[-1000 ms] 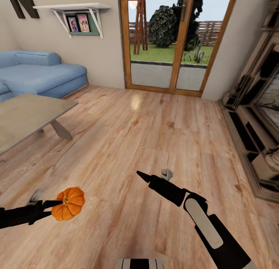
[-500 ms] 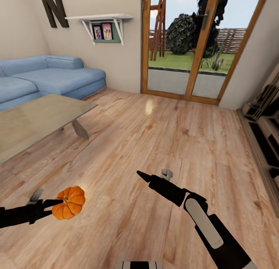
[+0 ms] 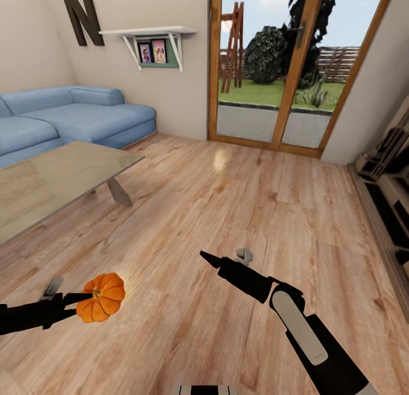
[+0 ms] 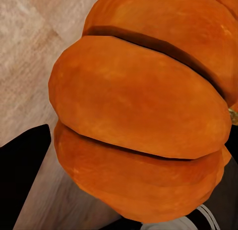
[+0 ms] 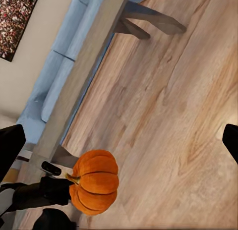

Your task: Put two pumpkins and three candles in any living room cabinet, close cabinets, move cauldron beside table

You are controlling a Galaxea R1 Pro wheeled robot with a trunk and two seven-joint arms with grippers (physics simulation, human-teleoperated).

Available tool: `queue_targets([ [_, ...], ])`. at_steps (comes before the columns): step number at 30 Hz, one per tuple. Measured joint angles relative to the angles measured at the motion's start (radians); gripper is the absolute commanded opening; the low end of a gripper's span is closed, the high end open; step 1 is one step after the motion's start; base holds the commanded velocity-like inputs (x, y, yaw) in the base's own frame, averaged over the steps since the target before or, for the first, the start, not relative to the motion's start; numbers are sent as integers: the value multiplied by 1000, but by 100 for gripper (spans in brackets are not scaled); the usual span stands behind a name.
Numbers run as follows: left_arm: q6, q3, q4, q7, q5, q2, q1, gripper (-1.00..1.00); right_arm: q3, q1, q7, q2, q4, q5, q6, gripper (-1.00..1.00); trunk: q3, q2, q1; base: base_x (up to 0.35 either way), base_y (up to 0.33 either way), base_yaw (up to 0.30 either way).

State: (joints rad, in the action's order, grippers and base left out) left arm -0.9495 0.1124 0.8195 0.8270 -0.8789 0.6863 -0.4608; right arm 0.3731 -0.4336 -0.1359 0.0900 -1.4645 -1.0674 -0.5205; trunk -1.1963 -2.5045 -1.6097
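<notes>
Holding a bright-orange ribbed pumpkin [image 3: 101, 298] clamped between the fingers of the left gripper [image 3: 85, 298], low at the left of the head view, above the wooden floor [image 3: 238, 213]. Seen close up from the left wrist as orange lobes [image 4: 139, 116] with one dark fingertip [image 4: 22, 170] at the side; seen from the right wrist as a small round fruit [image 5: 95, 188] with a short stem, gripped by the black left gripper [image 5: 64, 188]. Reaching forward over bare planks, right gripper [image 3: 218, 262] empty, its fingertips standing far apart at opposite edges of the right wrist view, one dark tip [image 5: 10, 145] at each side; jaws open. Standing ahead and to the left, low table [image 3: 57, 179] with a pale slab top and slanted base, well apart from the pumpkin. Lying behind it against the wall, blue sofa [image 3: 74, 113]. Hanging above, white wall shelf [image 3: 149, 32] with framed pictures, beside a dark letter N [image 3: 82, 14]. Facing the garden straight ahead, wood-framed glass doors [image 3: 289, 71]. Running along the right edge, dark-and-beige shelving unit [image 3: 392, 179], only partly in view.
</notes>
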Motion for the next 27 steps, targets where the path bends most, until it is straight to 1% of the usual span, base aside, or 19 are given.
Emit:
queue_targets([
  [4,0,1,0,0,0,0,0,-100,-2,0,0,0,2,-7,-4,100,-6,0,0,0,0,71],
  [16,0,3,0,0,-1,0,0,-100,0,0,3,-2,4,-6,-6,100,23,3,5,0,0,120],
  [24,0,2,0,0,0,0,0,-100,2,-1,24,-2,5,-4,-6,100,42,5,9,0,0,160],
  [27,1,2,0,0,3,0,0,-100,3,0,26,-2,5,-3,-6,100,37,5,9,0,0,161],
])
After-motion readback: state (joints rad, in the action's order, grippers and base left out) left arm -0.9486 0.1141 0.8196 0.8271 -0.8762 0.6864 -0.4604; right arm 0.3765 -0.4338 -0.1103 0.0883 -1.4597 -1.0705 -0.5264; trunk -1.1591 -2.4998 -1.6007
